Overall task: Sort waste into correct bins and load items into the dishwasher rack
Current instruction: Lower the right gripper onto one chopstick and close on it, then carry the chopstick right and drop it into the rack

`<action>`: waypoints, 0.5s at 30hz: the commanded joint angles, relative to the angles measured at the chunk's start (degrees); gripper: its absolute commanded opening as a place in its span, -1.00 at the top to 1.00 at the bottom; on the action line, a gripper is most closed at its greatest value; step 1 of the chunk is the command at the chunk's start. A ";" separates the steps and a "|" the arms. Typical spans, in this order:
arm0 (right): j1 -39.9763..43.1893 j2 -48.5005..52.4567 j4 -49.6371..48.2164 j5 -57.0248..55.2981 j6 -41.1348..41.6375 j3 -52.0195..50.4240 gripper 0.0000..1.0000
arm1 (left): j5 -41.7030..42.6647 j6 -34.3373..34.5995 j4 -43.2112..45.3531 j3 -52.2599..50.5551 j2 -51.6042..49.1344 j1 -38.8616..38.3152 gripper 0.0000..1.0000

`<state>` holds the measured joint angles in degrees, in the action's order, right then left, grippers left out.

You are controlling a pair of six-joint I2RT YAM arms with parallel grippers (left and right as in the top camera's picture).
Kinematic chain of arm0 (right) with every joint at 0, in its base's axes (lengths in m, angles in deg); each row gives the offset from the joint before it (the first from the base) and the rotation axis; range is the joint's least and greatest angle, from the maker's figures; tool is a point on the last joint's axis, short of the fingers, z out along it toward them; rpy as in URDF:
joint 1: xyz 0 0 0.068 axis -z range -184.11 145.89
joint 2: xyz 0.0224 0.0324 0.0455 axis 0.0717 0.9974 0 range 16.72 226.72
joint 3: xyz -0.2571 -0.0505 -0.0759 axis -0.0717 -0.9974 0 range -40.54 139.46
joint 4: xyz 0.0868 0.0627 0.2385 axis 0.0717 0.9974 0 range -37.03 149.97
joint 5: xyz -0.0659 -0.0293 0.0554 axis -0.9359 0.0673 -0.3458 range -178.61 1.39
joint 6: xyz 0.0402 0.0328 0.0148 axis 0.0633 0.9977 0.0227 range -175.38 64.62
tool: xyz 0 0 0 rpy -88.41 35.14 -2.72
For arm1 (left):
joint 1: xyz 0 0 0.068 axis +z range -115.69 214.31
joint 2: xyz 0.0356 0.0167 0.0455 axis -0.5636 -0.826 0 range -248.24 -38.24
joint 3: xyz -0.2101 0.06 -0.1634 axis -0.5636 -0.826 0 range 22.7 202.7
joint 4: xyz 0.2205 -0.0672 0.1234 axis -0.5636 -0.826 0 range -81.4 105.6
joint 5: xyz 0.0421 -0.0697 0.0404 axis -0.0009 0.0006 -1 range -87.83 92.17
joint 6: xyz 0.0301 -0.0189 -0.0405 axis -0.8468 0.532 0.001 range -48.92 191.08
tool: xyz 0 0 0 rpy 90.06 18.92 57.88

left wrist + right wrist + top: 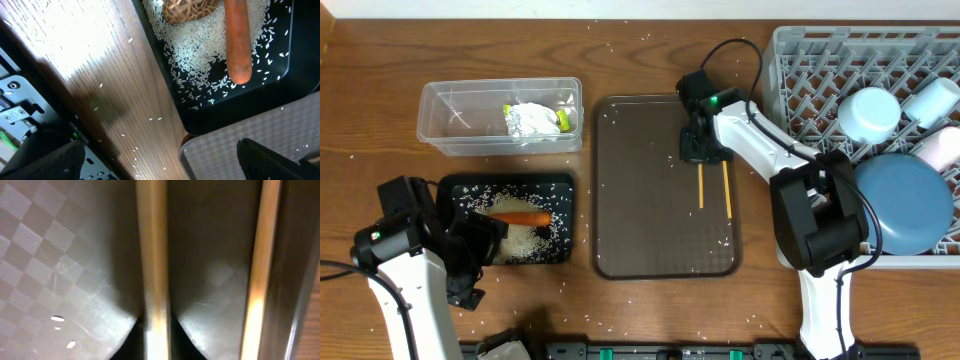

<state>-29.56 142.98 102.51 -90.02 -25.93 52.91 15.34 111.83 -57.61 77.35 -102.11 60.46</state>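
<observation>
The setting is a robotics test bench laid out as a kitchen clean-up station. Two robot arms, left (410,275) and right (760,145), are mounted at a wooden table (380,60). A black cable (740,45) loops from the right one, and metal mounting hardware (620,352) runs along the near edge. Kitchenware is set out in order: a dishwasher rack (800,60), a brown tray (650,200), a clear tub (450,120) and a black tray (563,185).

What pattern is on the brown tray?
Checkered texture; the tray shows it best in the right wrist view.
</observation>
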 commanded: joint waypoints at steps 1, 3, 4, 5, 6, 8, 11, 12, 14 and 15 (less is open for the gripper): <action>-0.46 1.38 1.03 0.13 0.96 -2.16 0.98 | -0.57 0.68 -0.17 0.00 -0.11 0.31 -0.96; -0.46 1.20 1.60 0.52 0.96 -2.10 0.98 | -0.57 0.68 -0.15 0.00 -0.11 0.31 -0.96; -0.44 1.09 1.73 0.61 0.94 -1.99 0.97 | -0.57 0.68 -0.17 0.00 -0.11 0.31 -0.96; -0.37 0.81 1.99 0.63 0.94 -1.86 0.98 | -0.57 0.68 -0.15 0.00 -0.11 0.31 -0.96; -0.31 0.57 2.34 0.72 0.94 -1.70 0.98 | -0.57 0.68 -0.17 0.00 -0.11 0.31 -0.96; 0.00 -0.46 2.93 1.60 0.90 -1.53 0.98 | -0.57 0.68 -0.15 0.00 -0.11 0.31 -0.96; 1.16 -3.54 2.95 4.72 -1.03 -1.51 0.98 | -0.57 0.68 -0.15 0.00 -0.11 0.31 -0.96; 1.73 -4.81 2.95 5.14 -1.88 -1.40 0.98 | -0.57 0.68 -0.17 0.00 -0.11 0.31 -0.96; 3.26 -7.72 2.95 5.33 -3.76 -1.18 0.98 | -0.57 0.68 -0.17 0.00 -0.11 0.31 -0.95; 4.22 -9.31 2.95 5.33 -4.72 -1.05 0.98 | -0.57 0.68 -0.15 0.00 -0.11 0.31 -0.96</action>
<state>-28.06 140.09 105.61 -86.00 -27.46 51.58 15.34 111.83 -57.64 77.35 -102.11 60.46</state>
